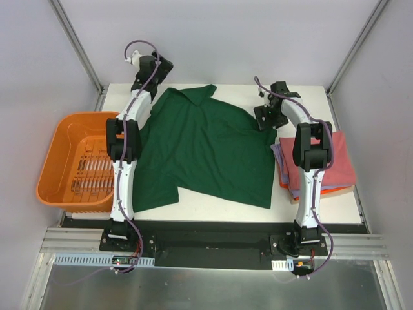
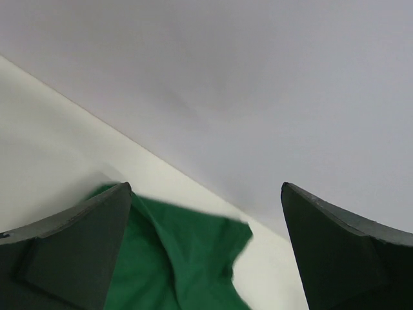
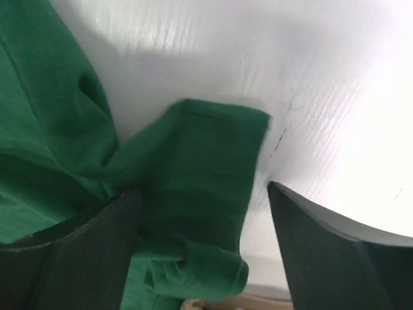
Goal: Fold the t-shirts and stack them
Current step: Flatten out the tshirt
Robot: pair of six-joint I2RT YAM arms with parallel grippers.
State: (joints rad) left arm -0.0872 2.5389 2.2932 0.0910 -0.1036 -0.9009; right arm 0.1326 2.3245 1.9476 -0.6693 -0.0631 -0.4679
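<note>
- Step in hand: flattening the dark green t-shirt (image 1: 203,152), which lies spread across the bench (image 1: 213,205), ahead of its first fold
- Left gripper (image 2: 205,188) hangs wide open over the far shoulder, holding nothing
- Right gripper (image 3: 203,188) stands open astride the far corner of the hem
- Next, I judge, both must pinch cloth edges; the folded stack (image 1: 339,161) waits at right

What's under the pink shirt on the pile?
A lavender shirt peeks out beneath the pink-red shirt, and an orange shirt shows at the edge below that. Their middles are covered, and the right arm hides part of the pile.
</note>
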